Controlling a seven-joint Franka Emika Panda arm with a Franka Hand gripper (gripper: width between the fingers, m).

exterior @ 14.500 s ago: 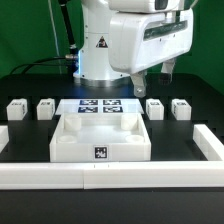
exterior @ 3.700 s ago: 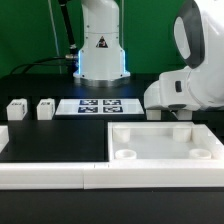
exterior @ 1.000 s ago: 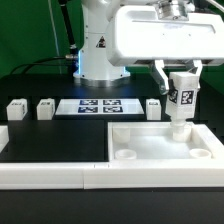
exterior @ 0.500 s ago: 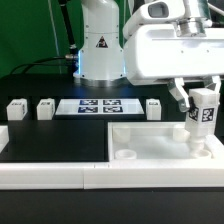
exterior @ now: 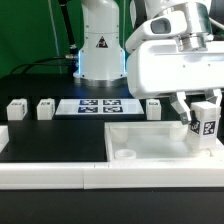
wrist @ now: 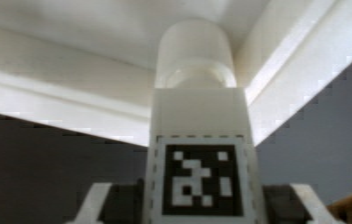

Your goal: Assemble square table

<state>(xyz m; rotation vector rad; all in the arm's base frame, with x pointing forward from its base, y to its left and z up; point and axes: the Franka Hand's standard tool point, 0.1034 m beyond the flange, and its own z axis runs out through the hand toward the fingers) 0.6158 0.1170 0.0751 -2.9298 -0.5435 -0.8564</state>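
Gripping one white leg [exterior: 206, 124] near its top, the jaws are set narrow w/ the leg clamped between them, b/w tag facing the ext. camera. Leg hangs roughly upright over the near corner of the square tabletop slab [exterior: 155, 142], on the slab's ext.-view-right side; whether its lower end touches a corner socket can't be told. Wrist view looks down the leg [wrist: 199, 120]: tag nearest the camera, rounded end farthest, the slab's raised rim [wrist: 66, 100] meeting in a corner behind it, and a finger [wrist: 111, 205] on each side of the tag. One round socket [exterior: 127, 154] shows open at the slab's near corner on its ext.-view-left side. Slab lies on the black counter [exterior: 50, 140], near edge just behind the long white border wall [exterior: 50, 173]. A loose leg [exterior: 153, 107] stands just behind the slab's far edge. The marker board [exterior: 100, 105] lies farther to ext.-view left of the slab, and two more legs [exterior: 46, 108] [exterior: 16, 110] sit well apart from the slab beyond it.
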